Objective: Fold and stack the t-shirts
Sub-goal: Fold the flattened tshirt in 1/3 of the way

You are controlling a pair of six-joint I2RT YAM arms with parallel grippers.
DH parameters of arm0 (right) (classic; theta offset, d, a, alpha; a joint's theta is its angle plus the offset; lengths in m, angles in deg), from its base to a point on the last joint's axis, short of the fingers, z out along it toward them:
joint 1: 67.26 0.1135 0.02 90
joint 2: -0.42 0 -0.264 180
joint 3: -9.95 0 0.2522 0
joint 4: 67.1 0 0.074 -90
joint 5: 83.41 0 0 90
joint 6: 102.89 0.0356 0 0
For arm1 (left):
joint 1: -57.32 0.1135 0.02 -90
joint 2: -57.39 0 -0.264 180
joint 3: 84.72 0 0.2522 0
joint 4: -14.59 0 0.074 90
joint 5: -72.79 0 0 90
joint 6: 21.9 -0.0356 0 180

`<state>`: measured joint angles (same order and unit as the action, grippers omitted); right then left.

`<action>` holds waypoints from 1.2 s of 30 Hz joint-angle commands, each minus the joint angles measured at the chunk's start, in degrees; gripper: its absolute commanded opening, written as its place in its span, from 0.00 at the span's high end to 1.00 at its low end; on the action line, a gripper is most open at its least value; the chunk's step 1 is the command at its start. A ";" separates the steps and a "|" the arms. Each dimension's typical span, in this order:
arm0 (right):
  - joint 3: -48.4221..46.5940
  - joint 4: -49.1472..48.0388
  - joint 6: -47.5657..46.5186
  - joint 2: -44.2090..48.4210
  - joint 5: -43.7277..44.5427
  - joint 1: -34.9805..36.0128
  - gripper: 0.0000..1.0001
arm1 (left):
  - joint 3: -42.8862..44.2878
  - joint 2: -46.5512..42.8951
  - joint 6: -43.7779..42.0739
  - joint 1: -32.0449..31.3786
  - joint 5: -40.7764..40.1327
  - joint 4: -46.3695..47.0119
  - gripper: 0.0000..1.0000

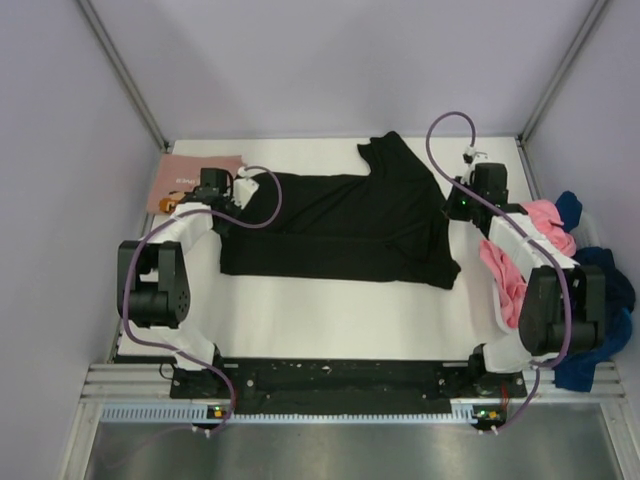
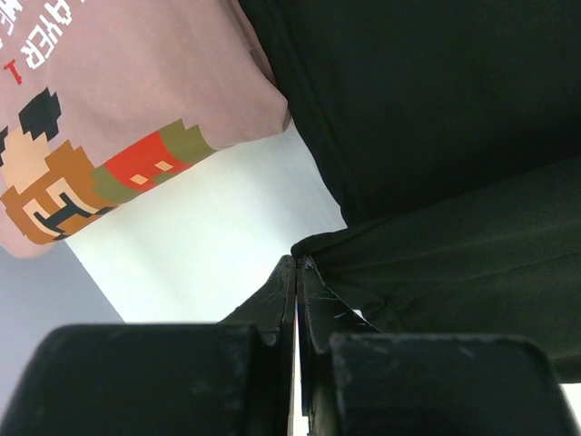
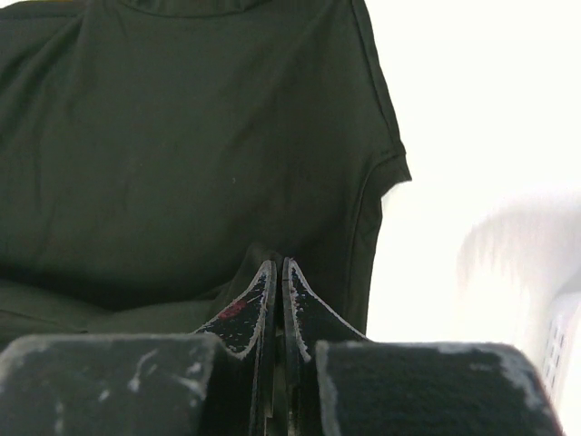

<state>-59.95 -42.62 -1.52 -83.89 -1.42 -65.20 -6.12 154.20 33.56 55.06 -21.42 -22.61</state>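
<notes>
Grip check: left gripper point(image 2: 297, 265) and right gripper point(image 3: 279, 266) each pinch black t-shirt point(image 1: 340, 225) edge, fingers pressed together. I want a level, taut lift, clear of pink t-shirt point(image 1: 190, 178).

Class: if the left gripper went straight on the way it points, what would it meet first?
The left gripper is shut on the edge of the black t-shirt, so cloth comes first. Beyond lies bare table, then probably a corner of the pink t-shirt; depth is unclear.

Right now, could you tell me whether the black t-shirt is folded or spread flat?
Partly folded: the black t-shirt shows a doubled layer along a crease, one sleeve sticking out.
</notes>
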 commanded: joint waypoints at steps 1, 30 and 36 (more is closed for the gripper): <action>-5.03 -1.84 -2.67 -2.17 -0.77 -0.31 1.00 | 1.96 0.39 0.00 0.06 -1.33 3.14 1.00; -16.30 21.96 5.58 -2.19 14.41 3.64 0.45 | -6.27 -13.39 -18.78 -4.06 10.09 -3.02 0.51; -1.89 27.42 9.54 7.92 16.44 5.84 0.46 | -19.56 -18.24 -28.37 -4.59 10.44 3.48 0.42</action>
<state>-68.69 -21.77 3.86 -80.39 11.47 -61.31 -19.78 137.77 14.45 50.12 -13.31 -22.63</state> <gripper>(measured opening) 0.545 0.536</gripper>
